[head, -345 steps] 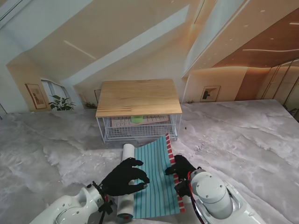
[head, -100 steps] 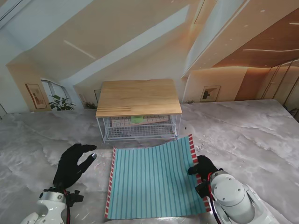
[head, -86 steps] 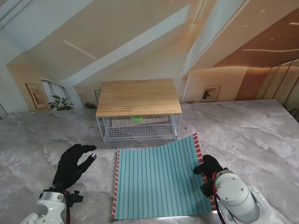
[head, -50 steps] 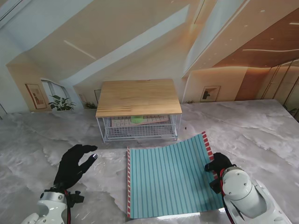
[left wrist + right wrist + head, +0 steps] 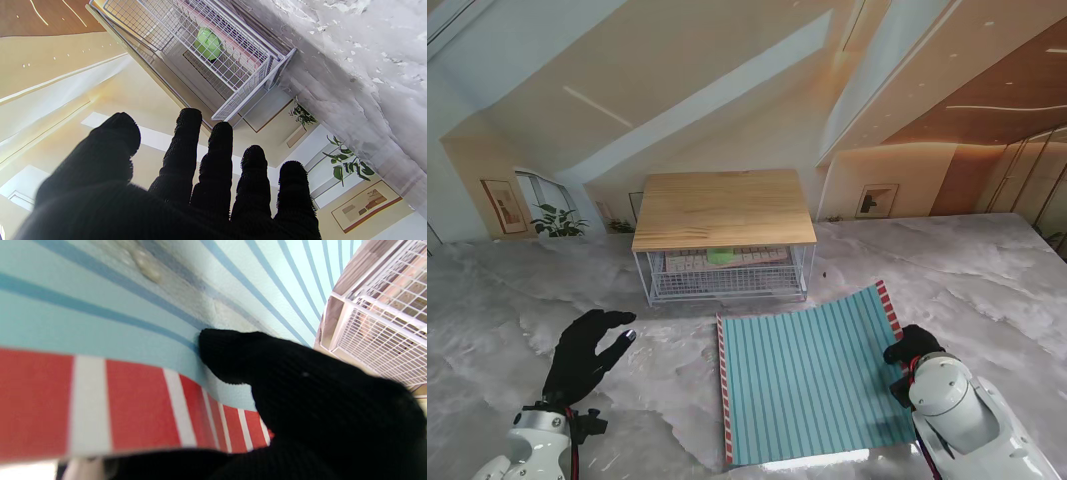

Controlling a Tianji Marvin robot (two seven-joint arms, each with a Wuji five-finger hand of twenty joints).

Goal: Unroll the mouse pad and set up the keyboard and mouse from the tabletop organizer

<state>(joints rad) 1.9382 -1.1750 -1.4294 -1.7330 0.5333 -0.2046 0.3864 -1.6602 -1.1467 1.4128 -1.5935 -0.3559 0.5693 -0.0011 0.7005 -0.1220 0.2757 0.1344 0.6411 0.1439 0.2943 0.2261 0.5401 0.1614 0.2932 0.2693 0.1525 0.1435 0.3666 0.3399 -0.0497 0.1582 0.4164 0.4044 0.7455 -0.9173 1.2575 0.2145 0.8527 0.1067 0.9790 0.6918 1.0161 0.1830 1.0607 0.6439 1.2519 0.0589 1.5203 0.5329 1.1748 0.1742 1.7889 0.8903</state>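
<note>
The striped mouse pad [image 5: 812, 385] lies unrolled in front of the wire organizer [image 5: 725, 272], its right edge pinched by the right hand [image 5: 910, 347]. The left hand [image 5: 582, 352] hovers spread, empty. Next, release is called for, then a reach toward what seems the keyboard [image 5: 689, 261] and green mouse [image 5: 719, 255].

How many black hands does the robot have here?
2. The left hand hovers open over the table on the left; the right hand pinches the striped mouse pad's right edge.

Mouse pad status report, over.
Right hand pinching mouse pad edge; pad flat, unrolled. Left hand open, empty. Keyboard, mouse in organizer.
</note>
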